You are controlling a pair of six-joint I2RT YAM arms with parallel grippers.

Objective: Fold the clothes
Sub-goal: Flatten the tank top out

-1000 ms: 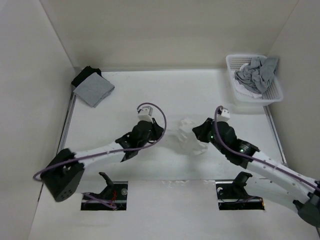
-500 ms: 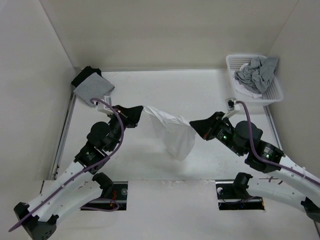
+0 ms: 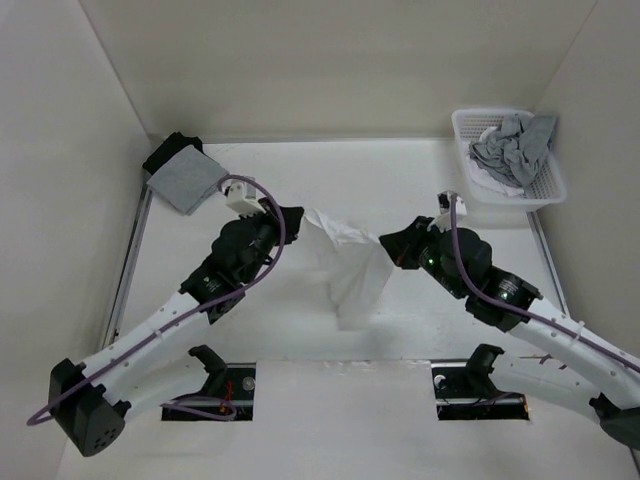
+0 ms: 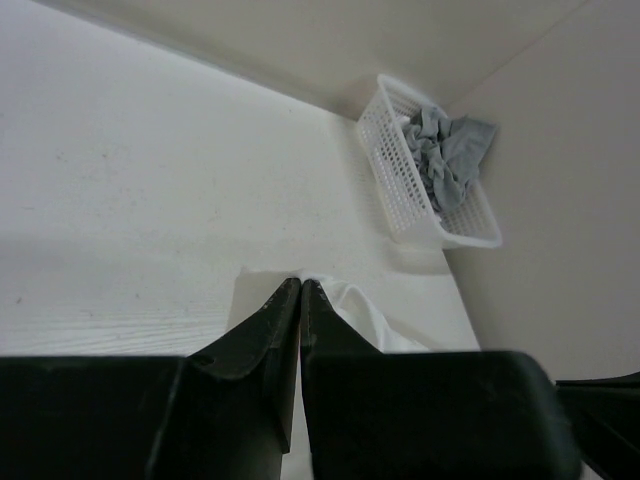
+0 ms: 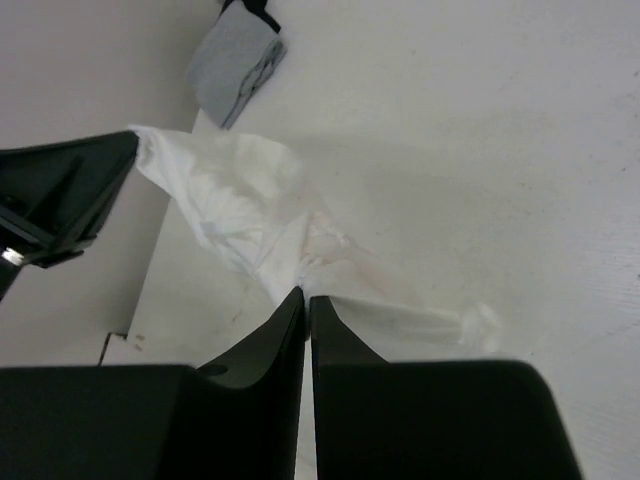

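The white shirt (image 3: 345, 265) is held spread well left of the basket (image 3: 463, 150), one end pinched in the closed left gripper (image 3: 296, 218), the other in the closed right gripper (image 3: 388, 246). It should be lowered evenly and taut. The hanging body is shown whole only from above.

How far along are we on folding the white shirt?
Done: a folded grey garment lies at the far left corner. In hand: the left gripper and right gripper are both shut on the white shirt, holding it spread between them, its lower part hanging. Left: no fold shows yet; it needs laying flat and folding.
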